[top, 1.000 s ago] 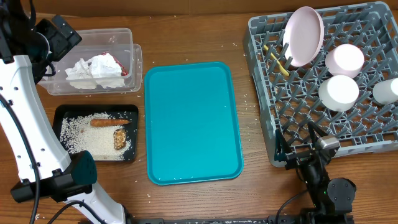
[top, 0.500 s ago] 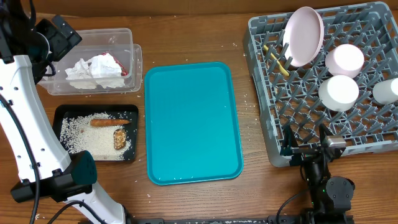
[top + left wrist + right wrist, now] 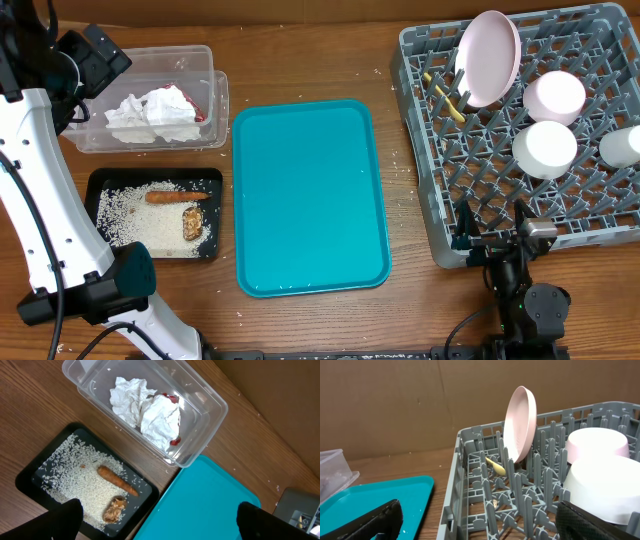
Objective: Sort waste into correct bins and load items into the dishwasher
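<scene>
Left gripper (image 3: 160,525) and right gripper (image 3: 485,525) both wide open, holding nothing.
Below the left one lies the black tray (image 3: 30,467) with rice crumbs (image 3: 70,475), carrot stick (image 3: 117,480) and brown chunk (image 3: 115,509); farther ahead the clear tub (image 3: 212,412) keeps the napkin (image 3: 150,415) and red wrapper (image 3: 171,399). Just before the right one stands the dish rack (image 3: 465,445) with plate (image 3: 520,420) on its edge, spoon (image 3: 495,466) beside it, and three bowls (image 3: 595,442) at its right side.

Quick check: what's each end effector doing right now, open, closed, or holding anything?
Left end effector: open, holding nothing.
Right end effector: open, holding nothing.
</scene>
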